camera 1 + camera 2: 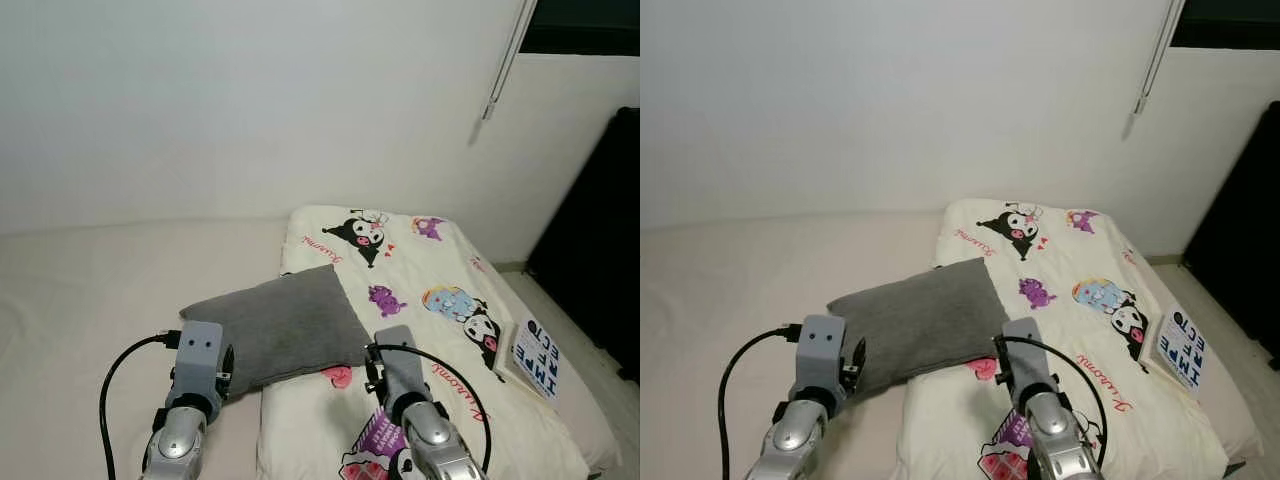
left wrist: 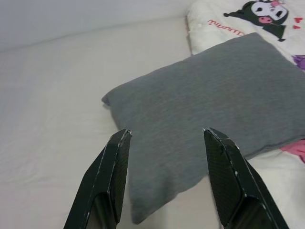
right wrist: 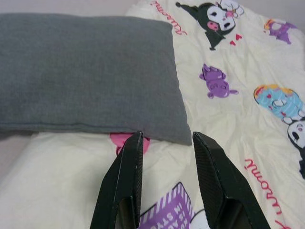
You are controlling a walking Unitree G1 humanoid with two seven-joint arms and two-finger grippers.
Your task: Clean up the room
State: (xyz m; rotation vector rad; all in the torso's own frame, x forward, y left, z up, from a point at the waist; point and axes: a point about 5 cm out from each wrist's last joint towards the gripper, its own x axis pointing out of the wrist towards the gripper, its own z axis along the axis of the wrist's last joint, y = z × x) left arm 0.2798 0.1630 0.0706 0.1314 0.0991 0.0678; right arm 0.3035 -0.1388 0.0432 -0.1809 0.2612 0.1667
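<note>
Fingers parted and empty on both sides. Left gripper (image 2: 164, 143) hovers just before the near corner of the grey pillow (image 1: 275, 325); right gripper (image 3: 167, 143) just short of its other near corner. Pillow lies half on the cartoon-print blanket (image 1: 440, 300), half off. Likely soft, light, floppy; pinch both corners. Beyond right gripper, a book (image 1: 532, 358).

Both arms fwd, low. Left pincer (image 2: 164, 138) fingers apart; right pincer (image 3: 167, 138) fingers apart, empty.
</note>
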